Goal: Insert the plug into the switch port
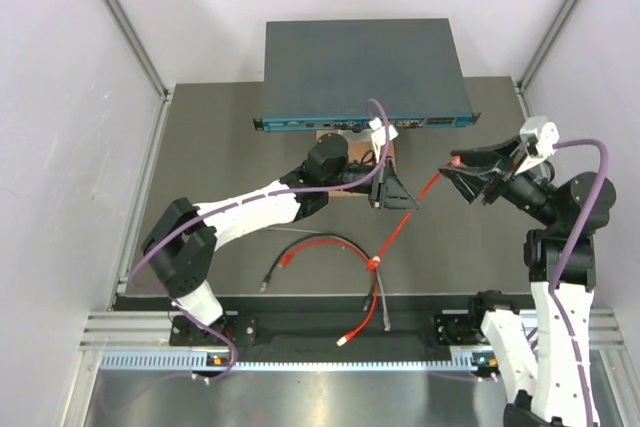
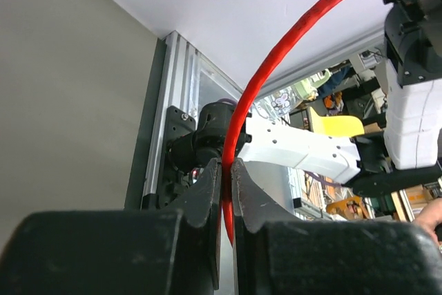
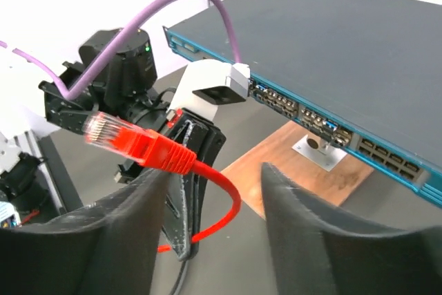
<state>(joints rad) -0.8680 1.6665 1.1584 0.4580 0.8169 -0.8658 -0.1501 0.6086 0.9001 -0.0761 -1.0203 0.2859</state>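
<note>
Between right fingers [image 3: 331, 240], plug [image 3: 131, 141] crosswise, tip leftward

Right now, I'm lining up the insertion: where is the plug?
In the right wrist view the plug sits between the right gripper's open fingers, short of the switch; the left gripper pinches its cable further back.

The switch [image 3: 331, 39] sits behind the board [image 3: 290, 164] (cables [image 1: 320, 241] lie farther forward).
</note>
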